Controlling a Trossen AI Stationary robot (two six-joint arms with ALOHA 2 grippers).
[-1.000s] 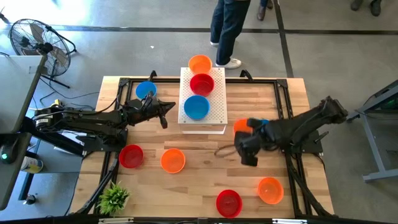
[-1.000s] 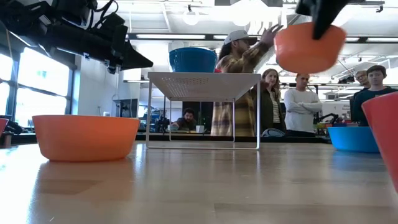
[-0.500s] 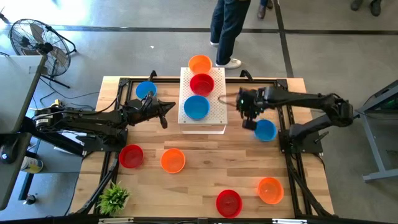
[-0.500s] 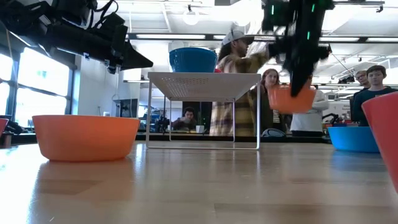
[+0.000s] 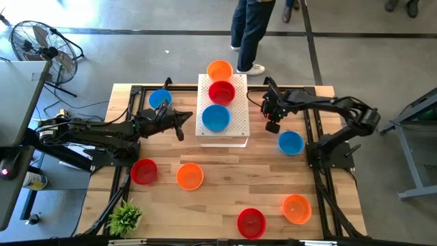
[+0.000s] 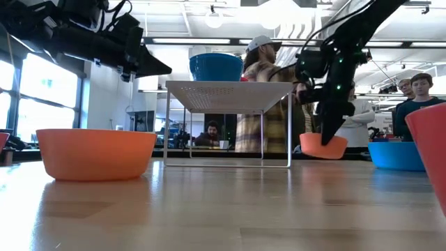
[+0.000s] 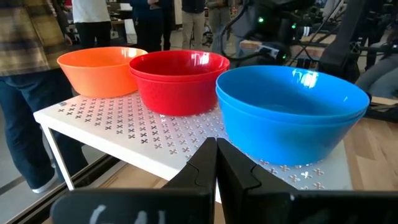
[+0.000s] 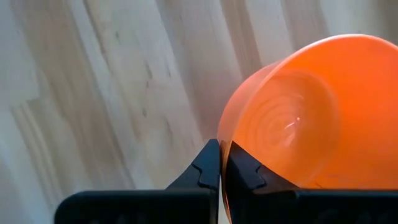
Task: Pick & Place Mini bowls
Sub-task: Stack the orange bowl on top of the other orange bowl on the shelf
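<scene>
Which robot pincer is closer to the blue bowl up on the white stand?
Left. The left pincer sits just beside the blue bowl; the right pincer holds an orange bowl past the stand's other side.

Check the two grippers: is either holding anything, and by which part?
The right gripper is shut on an orange mini bowl, pinching its rim. The left gripper is shut and holds nothing, beside the white platform.

Open robotics lab or workshop, concrete floor (image 5: pixel 136 55), standing fan (image 5: pixel 37 42), ceiling strip lights (image 6: pixel 209 40), onlookers (image 6: pixel 339 115) beyond the wooden tabletop (image 5: pixel 225 184)
</scene>
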